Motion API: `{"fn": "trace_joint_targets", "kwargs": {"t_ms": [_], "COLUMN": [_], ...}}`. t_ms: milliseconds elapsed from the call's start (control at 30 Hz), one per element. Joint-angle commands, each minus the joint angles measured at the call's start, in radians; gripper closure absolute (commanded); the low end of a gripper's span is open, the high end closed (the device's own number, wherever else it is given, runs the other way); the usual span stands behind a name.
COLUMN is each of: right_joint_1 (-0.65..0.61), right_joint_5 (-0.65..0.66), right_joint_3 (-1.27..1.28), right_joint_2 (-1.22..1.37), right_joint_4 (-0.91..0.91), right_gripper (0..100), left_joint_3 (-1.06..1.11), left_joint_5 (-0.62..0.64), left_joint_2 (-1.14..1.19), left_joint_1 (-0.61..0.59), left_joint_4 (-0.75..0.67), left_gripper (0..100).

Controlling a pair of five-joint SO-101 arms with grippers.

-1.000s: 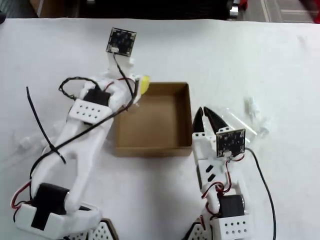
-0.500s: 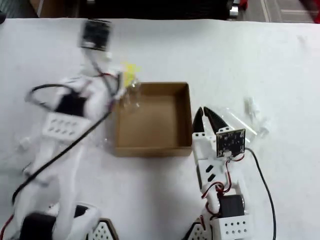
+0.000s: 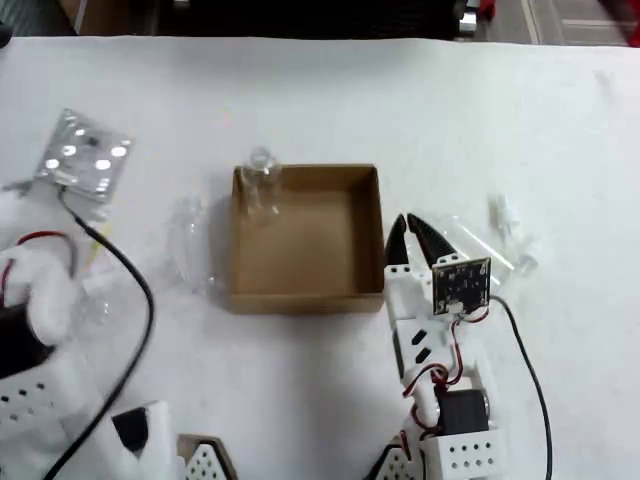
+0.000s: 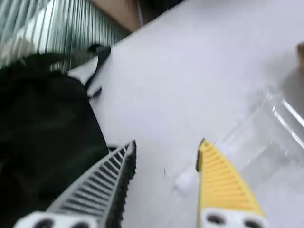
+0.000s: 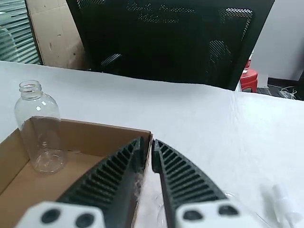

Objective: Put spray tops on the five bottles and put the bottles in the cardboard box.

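An uncapped clear bottle (image 3: 262, 186) stands upright in the far left corner of the cardboard box (image 3: 305, 297); the right wrist view shows the bottle (image 5: 41, 127) against the box wall (image 5: 95, 130). My left gripper (image 4: 167, 145) is open and empty, over the white table left of the box, with a clear bottle (image 4: 270, 137) lying just beyond its yellow finger. My right gripper (image 3: 410, 233) rests slightly open by the box's right wall, its black fingertips (image 5: 141, 142) at the rim. Another clear bottle (image 3: 190, 245) lies left of the box.
A clear bottle (image 3: 472, 240) lies on the table right of my right gripper, with white spray tops (image 3: 503, 212) beside it. One spray top (image 5: 280, 195) lies near my right gripper. The left arm's cable (image 3: 120, 270) trails across the table's left side.
My left gripper let go of the bottle, leaving it upright in the box's corner, and the left arm swung away to the left. The right arm has not moved.
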Motion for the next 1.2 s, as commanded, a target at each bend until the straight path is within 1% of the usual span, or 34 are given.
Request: {"fn": "trace_joint_targets", "kwargs": {"t_ms": [0,67,133,233,300,367,433,500,567,600,700,767,833,900,1000,1067,1167], "right_joint_1": [-0.015,-0.041,-0.061,-0.067,-0.07,-0.07,-0.079,-0.105,-0.128,-0.133,-0.133,-0.133,-0.133,-0.133,-0.133,-0.133,-0.133], "right_joint_5": [0.014,0.014,0.014,0.018,0.074,0.133,0.167,0.181,0.181,0.181,0.181,0.181,0.181,0.181,0.181,0.181,0.181], "right_joint_3": [0.009,0.009,0.009,0.009,0.009,0.009,0.009,0.009,0.009,0.009,0.009,0.009,0.009,0.009,0.009,0.009,0.009], "right_joint_2": [-0.007,-0.001,-0.001,-0.005,-0.002,-0.001,-0.001,-0.001,-0.001,-0.001,-0.001,-0.001,-0.001,-0.001,-0.001,-0.001,-0.001], "right_joint_4": [-0.019,-0.018,-0.016,0.005,0.005,0.018,0.028,0.044,0.061,0.061,0.061,0.062,0.062,0.062,0.062,0.068,0.068], "right_gripper": [97.8,97.8,97.8,97.8,97.8,97.9,97.9,97.8,97.8,97.8,97.8,97.8,97.8,97.8,97.8,97.8,97.8], "left_joint_3": [0.095,0.167,0.264,0.425,0.512,0.566,0.569,0.526,0.414,0.338,0.075,-0.084,-0.221,-0.325,-0.434,-0.476,-0.505], "left_joint_5": [-0.167,-0.308,-0.422,-0.508,-0.568,-0.598,-0.562,-0.526,-0.511,-0.511,-0.528,-0.605,-0.669,-0.677,-0.681,-0.686,-0.747], "left_joint_2": [-0.019,-0.018,-0.018,-0.018,-0.016,-0.013,0.03,0.127,0.265,0.341,0.585,0.734,0.858,0.961,1.089,1.153,1.227], "left_joint_1": [-0.245,-0.3,-0.317,-0.312,-0.303,-0.295,-0.291,-0.278,-0.275,-0.275,-0.274,-0.269,-0.257,-0.259,-0.26,-0.26,-0.257], "left_joint_4": [-0.002,-0.064,-0.183,-0.353,-0.446,-0.532,-0.618,-0.677,-0.649,-0.597,-0.33,-0.15,-0.038,-0.006,-0.003,0.002,0.002], "left_gripper": [83,81,80,76,75,75,75,76,77,77,77,77,77,77,77,77,77]}}
